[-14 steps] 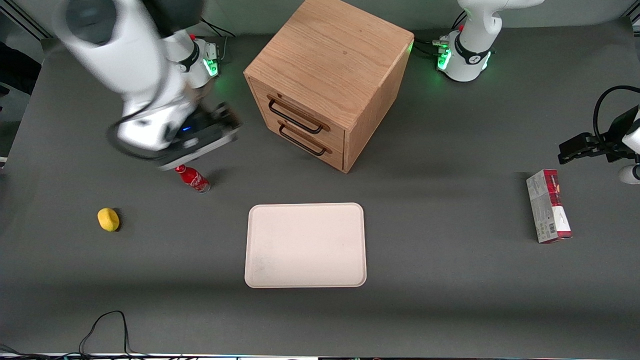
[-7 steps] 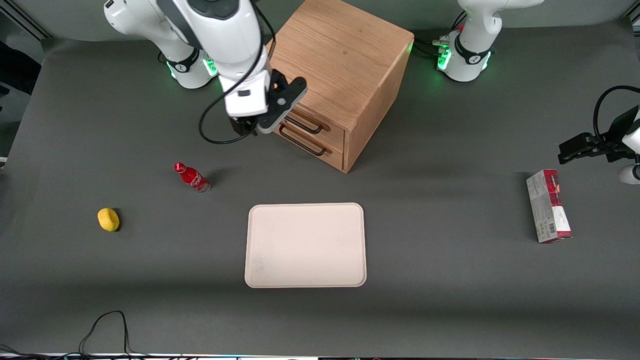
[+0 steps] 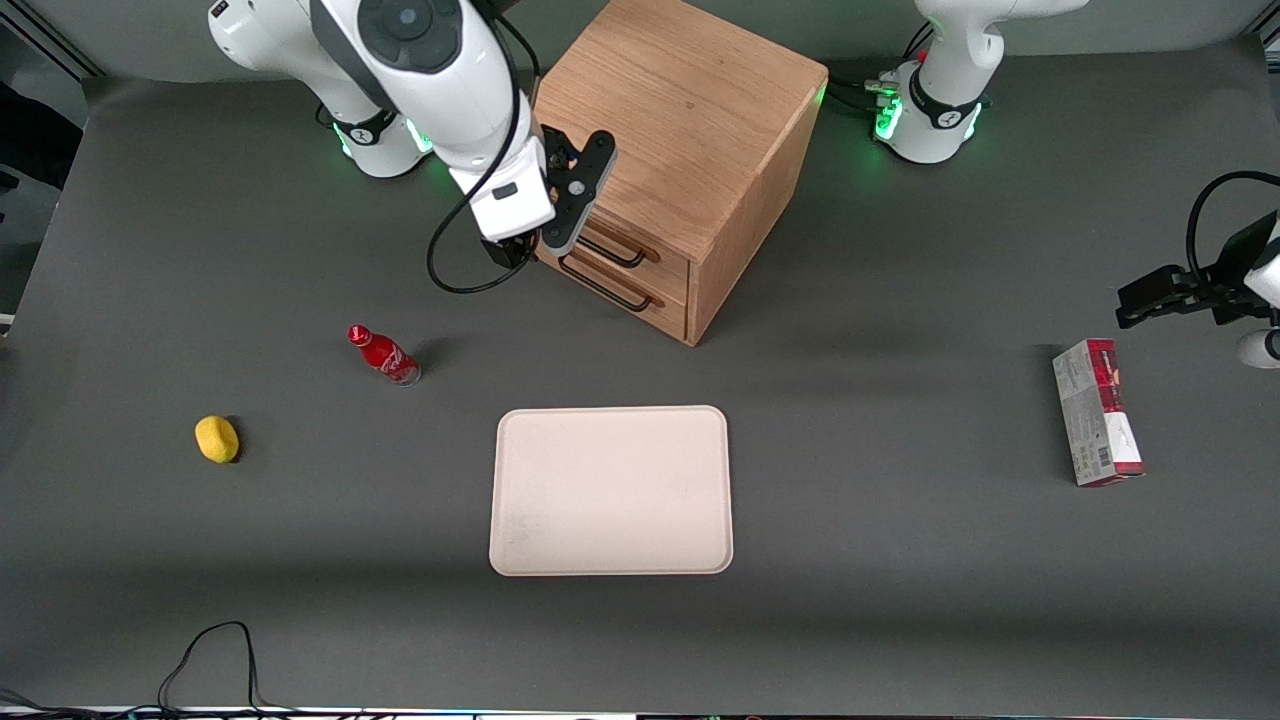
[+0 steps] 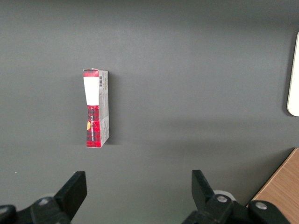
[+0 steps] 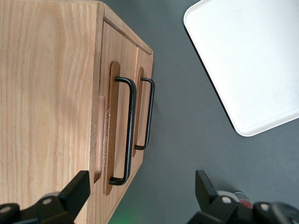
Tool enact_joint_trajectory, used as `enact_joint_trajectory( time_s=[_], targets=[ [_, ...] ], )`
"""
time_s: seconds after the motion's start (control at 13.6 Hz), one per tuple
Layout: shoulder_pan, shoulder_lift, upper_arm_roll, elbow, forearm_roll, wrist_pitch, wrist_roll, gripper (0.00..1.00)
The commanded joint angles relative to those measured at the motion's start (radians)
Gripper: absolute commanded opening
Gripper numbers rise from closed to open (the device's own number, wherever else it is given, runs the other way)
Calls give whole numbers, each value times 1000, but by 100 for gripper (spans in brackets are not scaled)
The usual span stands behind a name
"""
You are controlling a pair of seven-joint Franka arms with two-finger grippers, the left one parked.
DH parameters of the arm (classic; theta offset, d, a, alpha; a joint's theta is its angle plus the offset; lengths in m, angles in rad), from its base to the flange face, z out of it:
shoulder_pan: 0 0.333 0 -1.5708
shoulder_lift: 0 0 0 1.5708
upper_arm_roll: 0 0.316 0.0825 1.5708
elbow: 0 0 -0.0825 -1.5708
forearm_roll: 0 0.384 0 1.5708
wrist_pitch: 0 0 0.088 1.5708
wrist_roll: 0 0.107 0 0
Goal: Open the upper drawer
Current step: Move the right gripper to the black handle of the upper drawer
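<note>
The oak cabinet stands at the back middle of the table, both drawers shut. The upper drawer has a long black bar handle; the lower twin drawer's handle is just beneath it. My right gripper hovers in front of the upper drawer, over the end of its handle toward the working arm's end, and hides that end. In the right wrist view the upper handle and the lower handle lie ahead of the gripper. The fingers are wide apart and hold nothing.
A cream tray lies nearer the front camera than the cabinet; it also shows in the right wrist view. A red bottle and a yellow lemon lie toward the working arm's end. A red and white box lies toward the parked arm's end.
The right arm has swung from above the red bottle over to the cabinet. In the last half second the gripper shifted slightly closer to the upper drawer's handle.
</note>
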Motion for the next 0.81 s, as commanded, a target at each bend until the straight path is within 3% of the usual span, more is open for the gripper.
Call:
enact_joint_trajectory(
  time_s=[0.0, 0.74],
  targets=[
    [5, -32, -10, -69, 36, 17, -10, 100],
    [29, -89, -10, -326, 59, 267, 21, 100]
  ],
)
